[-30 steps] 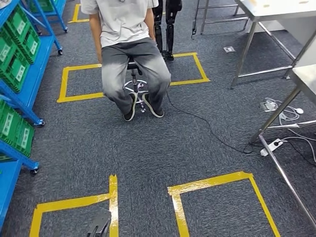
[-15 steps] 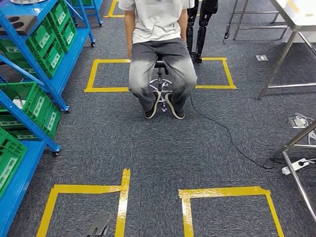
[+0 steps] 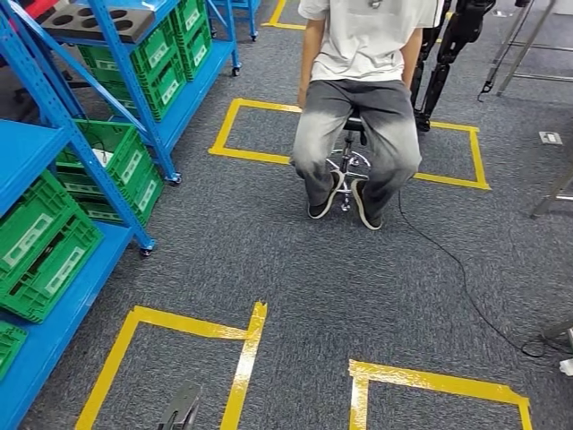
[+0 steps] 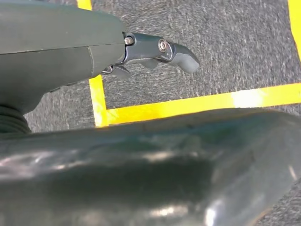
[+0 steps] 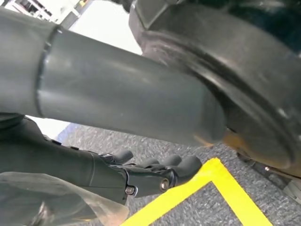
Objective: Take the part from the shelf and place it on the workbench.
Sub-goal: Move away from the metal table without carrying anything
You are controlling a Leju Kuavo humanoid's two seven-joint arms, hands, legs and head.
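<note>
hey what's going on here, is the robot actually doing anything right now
Nothing is being handled yet. The robot stands on grey carpet marked with yellow tape, with the blue shelf on its left, which holds green crates and a dark tray with round holes up top. Its left hand and right hand hang down at its sides holding nothing. A person sits on a stool ahead.

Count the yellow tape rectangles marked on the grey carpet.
4 rectangles: one around the seated person's stool, one bottom left, one bottom right, and a corner at the top edge. More may lie out of frame.
</note>
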